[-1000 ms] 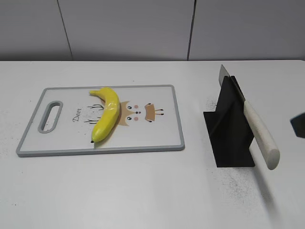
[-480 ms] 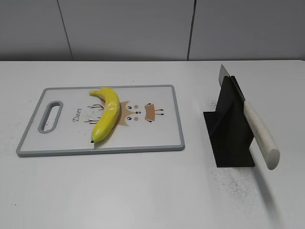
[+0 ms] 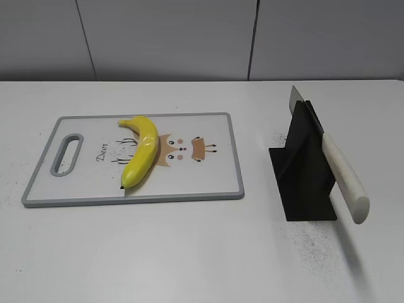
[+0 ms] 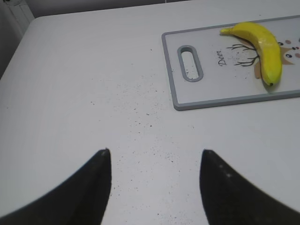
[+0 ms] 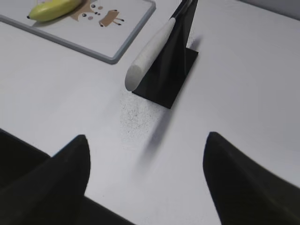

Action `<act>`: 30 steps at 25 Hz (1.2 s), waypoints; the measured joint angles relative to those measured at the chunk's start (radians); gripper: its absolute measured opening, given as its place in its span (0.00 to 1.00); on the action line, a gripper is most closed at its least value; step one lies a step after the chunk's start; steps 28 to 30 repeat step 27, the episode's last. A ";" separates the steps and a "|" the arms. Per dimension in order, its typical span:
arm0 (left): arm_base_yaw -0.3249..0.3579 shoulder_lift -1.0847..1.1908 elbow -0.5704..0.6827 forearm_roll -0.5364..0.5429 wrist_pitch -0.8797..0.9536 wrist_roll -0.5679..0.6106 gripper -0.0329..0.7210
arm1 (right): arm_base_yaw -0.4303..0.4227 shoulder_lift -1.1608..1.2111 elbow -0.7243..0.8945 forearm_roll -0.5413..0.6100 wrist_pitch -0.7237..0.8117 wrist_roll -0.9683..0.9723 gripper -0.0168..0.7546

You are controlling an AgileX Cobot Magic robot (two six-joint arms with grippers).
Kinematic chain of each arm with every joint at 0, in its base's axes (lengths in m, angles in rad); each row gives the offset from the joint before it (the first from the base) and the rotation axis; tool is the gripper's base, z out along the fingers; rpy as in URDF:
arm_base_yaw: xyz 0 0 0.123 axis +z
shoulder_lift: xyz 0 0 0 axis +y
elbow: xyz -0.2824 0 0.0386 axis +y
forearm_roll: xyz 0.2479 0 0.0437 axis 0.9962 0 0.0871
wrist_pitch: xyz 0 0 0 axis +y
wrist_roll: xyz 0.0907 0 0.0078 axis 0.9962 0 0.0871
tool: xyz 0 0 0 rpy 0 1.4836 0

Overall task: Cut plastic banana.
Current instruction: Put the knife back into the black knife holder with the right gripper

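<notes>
The plastic banana (image 3: pixel 142 150) is glossy yellow and lies on the white cutting board (image 3: pixel 208 183) at the left of the table. It also shows in the left wrist view (image 4: pixel 265 47) and the right wrist view (image 5: pixel 54 10). A knife with a cream handle (image 3: pixel 344 177) rests slanted in a black stand (image 3: pixel 306 177) at the right; the right wrist view shows the handle (image 5: pixel 150 51) too. My left gripper (image 4: pixel 154 154) is open and empty above bare table, left of the board. My right gripper (image 5: pixel 147 138) is open and empty, short of the knife stand. Neither gripper shows in the exterior view.
The cutting board (image 4: pixel 206 96) has a grey rim and a handle slot (image 4: pixel 190 63) at its left end. Dark specks lie scattered on the white table (image 3: pixel 189 252) near the stand. A grey panelled wall stands behind.
A dark part of the right arm at the right edge of the exterior view one second ago has left that view. The banana, board and knife have not moved.
</notes>
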State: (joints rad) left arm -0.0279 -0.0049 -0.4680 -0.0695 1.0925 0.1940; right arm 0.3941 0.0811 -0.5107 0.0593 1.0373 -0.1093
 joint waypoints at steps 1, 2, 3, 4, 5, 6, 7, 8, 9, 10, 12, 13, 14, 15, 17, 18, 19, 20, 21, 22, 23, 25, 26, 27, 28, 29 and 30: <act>0.000 0.000 0.000 0.000 0.000 0.000 0.79 | 0.000 -0.018 0.000 0.000 0.000 0.000 0.76; 0.000 0.000 0.000 0.000 0.000 0.000 0.79 | 0.000 -0.040 0.000 0.000 0.000 0.000 0.76; 0.000 0.000 0.000 0.000 0.000 0.000 0.79 | 0.000 -0.061 0.000 0.000 0.000 0.000 0.76; 0.000 0.000 0.000 0.000 0.000 0.000 0.79 | -0.004 -0.076 0.000 0.000 0.000 0.000 0.76; 0.000 0.000 0.000 0.000 0.000 0.000 0.79 | -0.009 -0.082 0.000 0.000 0.001 0.000 0.76; 0.000 0.000 0.000 0.000 0.000 0.000 0.79 | -0.020 -0.086 0.000 0.000 0.001 0.000 0.76; 0.000 0.000 0.000 0.000 0.000 -0.001 0.79 | -0.034 -0.087 0.000 0.000 0.001 0.000 0.76; 0.000 0.000 0.000 0.000 0.000 -0.001 0.79 | -0.058 -0.087 0.000 0.000 0.001 0.000 0.75; 0.000 0.000 0.000 0.000 0.000 -0.001 0.79 | -0.088 -0.087 0.000 0.000 0.001 0.000 0.75; 0.000 0.000 0.000 0.000 0.000 -0.001 0.79 | -0.120 -0.087 0.000 0.000 0.001 0.000 0.75; 0.000 0.000 0.000 0.000 0.000 -0.002 0.79 | -0.183 -0.087 0.000 0.000 0.001 0.000 0.75; 0.000 0.000 0.000 0.000 0.000 -0.002 0.79 | -0.216 -0.087 0.000 0.000 0.001 0.000 0.75; 0.000 0.000 0.000 0.000 0.000 -0.002 0.79 | -0.242 -0.087 0.000 0.000 0.001 0.000 0.75; 0.000 0.000 0.000 0.000 0.000 -0.002 0.79 | -0.267 -0.087 0.000 0.000 0.001 0.000 0.75; 0.000 0.000 0.000 0.000 0.000 -0.002 0.79 | -0.300 -0.087 0.000 0.000 0.001 0.000 0.75; 0.000 0.000 0.000 0.000 0.000 -0.002 0.79 | -0.304 -0.087 0.000 0.000 0.001 0.000 0.75; 0.000 0.000 0.000 0.000 0.000 -0.002 0.79 | -0.308 -0.087 0.000 0.000 0.001 0.000 0.75; 0.000 0.000 0.000 0.000 0.000 -0.002 0.79 | -0.309 -0.087 0.000 0.000 0.001 0.000 0.75; 0.000 0.000 0.000 0.000 0.000 -0.002 0.79 | -0.309 -0.087 0.000 0.000 0.001 0.000 0.75; 0.000 0.000 0.000 0.000 0.000 -0.002 0.79 | -0.310 -0.087 0.000 0.000 0.001 0.000 0.75; 0.000 0.000 0.000 0.000 0.000 -0.002 0.79 | -0.310 -0.087 0.000 0.000 0.001 0.000 0.75; 0.000 0.000 0.000 0.000 0.000 -0.002 0.79 | -0.310 -0.087 0.000 0.000 0.001 0.000 0.75; 0.000 0.000 0.000 0.000 0.000 -0.002 0.79 | -0.310 -0.087 0.000 0.000 0.001 0.000 0.75; 0.000 0.000 0.000 0.000 0.000 -0.002 0.79 | -0.310 -0.087 0.000 0.000 0.001 0.000 0.75; 0.000 0.000 0.000 0.000 0.000 -0.002 0.79 | -0.310 -0.087 0.000 0.000 0.001 0.000 0.75; 0.000 0.000 0.000 0.000 0.000 -0.002 0.79 | -0.310 -0.087 0.000 0.000 0.001 0.000 0.75; 0.000 0.000 0.000 0.000 0.000 -0.002 0.79 | -0.310 -0.087 0.000 0.000 0.001 0.000 0.75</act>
